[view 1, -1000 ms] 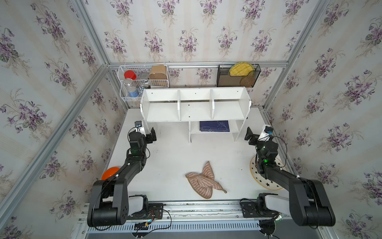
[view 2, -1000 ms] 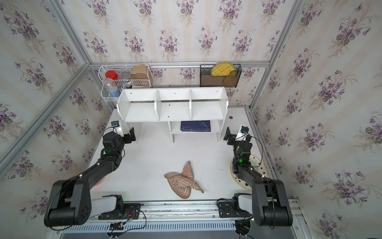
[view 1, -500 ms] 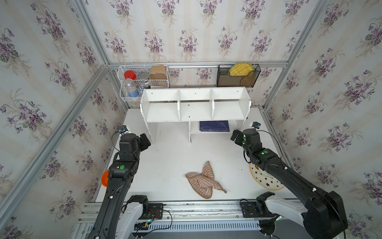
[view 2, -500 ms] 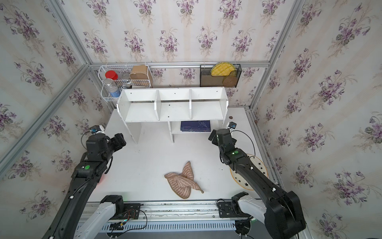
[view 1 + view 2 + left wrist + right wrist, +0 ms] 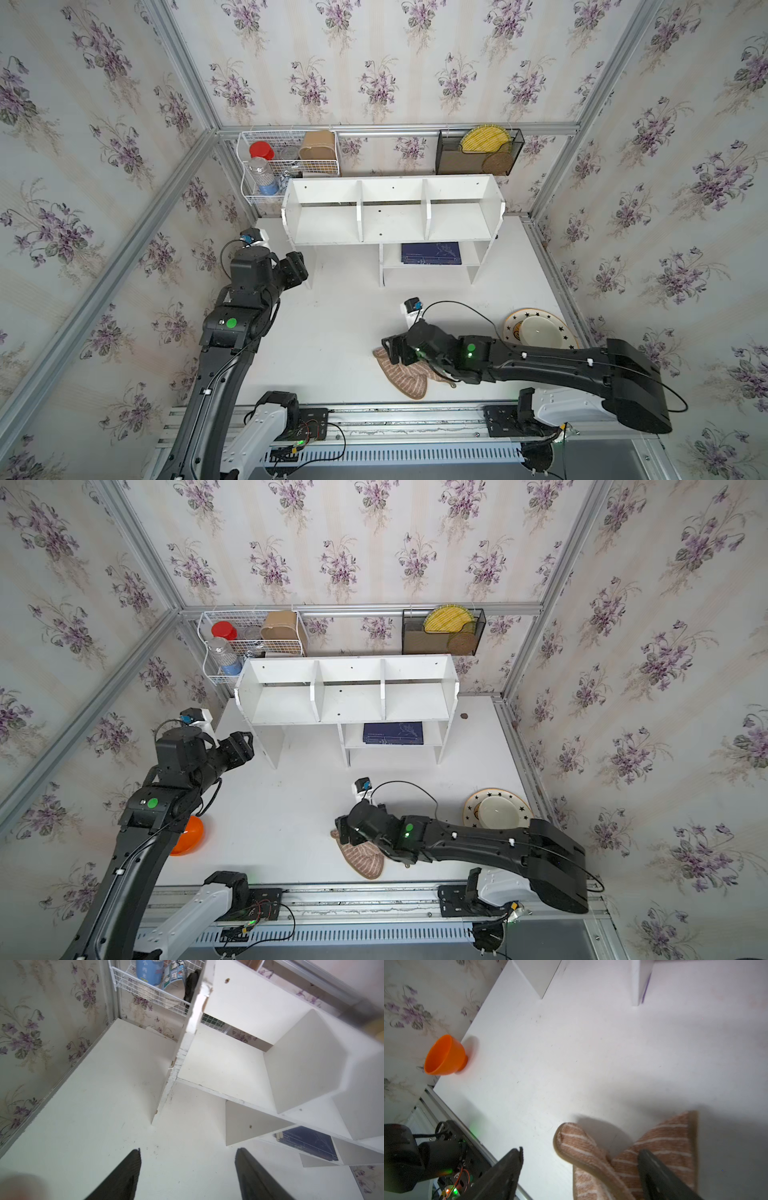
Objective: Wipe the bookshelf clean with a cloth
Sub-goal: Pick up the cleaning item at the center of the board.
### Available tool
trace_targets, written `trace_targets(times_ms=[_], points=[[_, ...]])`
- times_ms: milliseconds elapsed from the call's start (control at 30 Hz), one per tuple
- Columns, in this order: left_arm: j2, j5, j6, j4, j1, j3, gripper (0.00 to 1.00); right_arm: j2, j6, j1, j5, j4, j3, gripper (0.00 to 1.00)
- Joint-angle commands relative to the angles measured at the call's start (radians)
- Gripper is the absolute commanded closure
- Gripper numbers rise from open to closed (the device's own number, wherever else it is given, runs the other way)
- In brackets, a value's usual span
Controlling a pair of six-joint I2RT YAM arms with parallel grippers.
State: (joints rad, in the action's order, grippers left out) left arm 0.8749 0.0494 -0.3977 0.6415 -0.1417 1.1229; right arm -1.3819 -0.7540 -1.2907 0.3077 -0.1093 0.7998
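**Bookshelf.** The bookshelf stands at the rear of the bench, against the back wall. It has three upper compartments, all without contents. A dark blue book lies flat on its small lower shelf. A white wire basket and a black mesh rack hang on the wall behind it.

**Cloth.** The cloth lies on the bench near the front edge, right of centre and well apart from the bookshelf. It is crumpled into two striped lobes, seen in the right wrist view. In both top views the right arm covers part of it.

**Left pincer.** The left pincer is just beside the bookshelf's left end panel. In the left wrist view its jaws stand wide apart with only bare bench between them. It has hold of nothing.

**Right pincer.** The right pincer is over the cloth. In the right wrist view the jaws stand wide apart. One finger overlaps the striped fabric and the other is off to its side. The jaws are not closed on the fabric. The finger does not touch the cloth.

**Other items.** An orange bowl sits at the left edge of the bench. A star-patterned plate carrying a white bowl sits at the right edge.
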Motion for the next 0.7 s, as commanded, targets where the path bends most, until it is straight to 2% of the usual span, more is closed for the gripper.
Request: trace_targets(times_ms=[0, 100, 200, 300, 433, 533, 600, 667], points=[[-0.018, -0.028, 0.035, 0.027, -0.009, -0.01, 0.23, -0.088, -0.088, -0.056, 0.034, -0.002, 0.03, 0.12], [-0.027, -0.017, 0.033, 0.042, -0.009, -0.028, 0.23, -0.153, -0.138, -0.098, 0.011, 0.015, 0.032, 0.14], [-0.04, 0.025, 0.029, 0.057, -0.009, -0.033, 0.22, -0.205, -0.205, -0.12, 0.02, -0.067, 0.049, 0.17], [-0.04, 0.041, 0.031, 0.064, -0.009, -0.033, 0.21, -0.2, -0.254, -0.118, 0.043, -0.077, -0.002, 0.16], [-0.008, 0.046, 0.026, 0.101, -0.009, 0.009, 0.21, -0.201, -0.272, -0.085, 0.022, -0.083, -0.04, 0.27], [0.038, 0.036, 0.023, 0.123, -0.009, 0.058, 0.2, -0.221, -0.276, -0.056, -0.004, -0.051, -0.077, 0.44], [0.081, 0.039, 0.026, 0.148, -0.009, 0.116, 0.21, -0.235, -0.268, -0.044, -0.016, -0.042, -0.082, 0.67], [0.12, 0.049, 0.033, 0.153, -0.008, 0.176, 0.2, -0.229, -0.242, -0.043, -0.006, -0.049, -0.065, 0.97]])
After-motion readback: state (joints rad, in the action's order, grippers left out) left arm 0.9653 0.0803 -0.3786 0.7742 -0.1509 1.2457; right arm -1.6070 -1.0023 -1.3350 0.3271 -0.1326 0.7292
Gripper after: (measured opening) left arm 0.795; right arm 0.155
